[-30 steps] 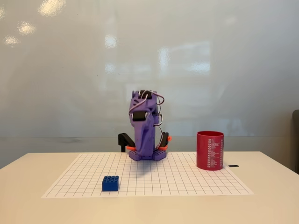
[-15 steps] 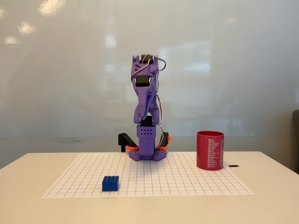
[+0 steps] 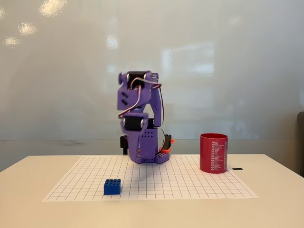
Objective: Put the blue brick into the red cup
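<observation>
Your table [image 3: 28,190] has grid paper [image 3: 190,183]: blue brick [image 3: 112,186] at seven o'clock, red cup [image 3: 213,153] at three (arm [image 3: 140,121] blurred, jaws unclear).

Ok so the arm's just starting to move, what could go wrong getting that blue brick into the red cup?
The blue brick is small and sits near the front edge of the grid sheet, far from the arm's base, so a stretched reach might nudge it instead of gripping it. The red cup stands on the opposite side, so the carry is long and the brick could slip. A low swing might also knock the cup over.
</observation>
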Tool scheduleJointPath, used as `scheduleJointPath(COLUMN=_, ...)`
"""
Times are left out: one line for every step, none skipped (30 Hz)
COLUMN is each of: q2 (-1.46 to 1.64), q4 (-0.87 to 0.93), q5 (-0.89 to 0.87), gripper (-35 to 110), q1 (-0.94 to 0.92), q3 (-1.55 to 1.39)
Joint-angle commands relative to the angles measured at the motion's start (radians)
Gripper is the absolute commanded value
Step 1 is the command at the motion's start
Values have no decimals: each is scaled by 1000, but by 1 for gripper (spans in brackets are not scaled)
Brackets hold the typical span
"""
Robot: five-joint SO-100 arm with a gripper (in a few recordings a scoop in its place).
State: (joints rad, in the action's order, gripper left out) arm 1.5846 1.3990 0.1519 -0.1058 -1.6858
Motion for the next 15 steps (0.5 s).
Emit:
scheduleJointPath(q2=5, q4=-3, q5=97, gripper=-1, q1=-72, q3=51)
scheduleJointPath(q2=0, q4=-5, q5=118, gripper=-1, q1=-89, q3=49)
scheduleJointPath(q2=-3, q4=-5, q5=137, gripper=-1, q1=-107, q3=44)
scheduleJointPath(q2=-3, q4=-6, q5=146, gripper=-1, q1=-124, q3=38)
scheduleJointPath(q2=0, q4=-6, q5=156, gripper=-1, q1=-140, q3=31)
scheduleJointPath(q2=3, q4=-5, q5=161, gripper=-1, q1=-150, q3=23)
scheduleJointPath(q2=5, q4=-6, q5=163, gripper=-1, q1=-156, q3=15)
scheduleJointPath(q2=6, q4=-11, q5=164, gripper=-1, q1=-161, q3=5)
scheduleJointPath(q2=9, q4=-15, q5=158, gripper=-1, q1=-161, q3=-5)
scheduleJointPath(q2=15, q4=-21, q5=155, gripper=-1, q1=-156, q3=-18)
scheduleJointPath(q2=23, q4=-34, q5=141, gripper=-1, q1=-152, q3=-34)
scheduleJointPath(q2=31, q4=-43, q5=123, gripper=-1, q1=-149, q3=-43)
scheduleJointPath(q2=40, q4=-55, q5=114, gripper=0, q1=-149, q3=-55)
scheduleJointPath(q2=49, q4=-63, q5=107, gripper=6, q1=-150, q3=-72)
scheduleJointPath(q2=55, q4=-67, q5=91, gripper=24, q1=-155, q3=-100)
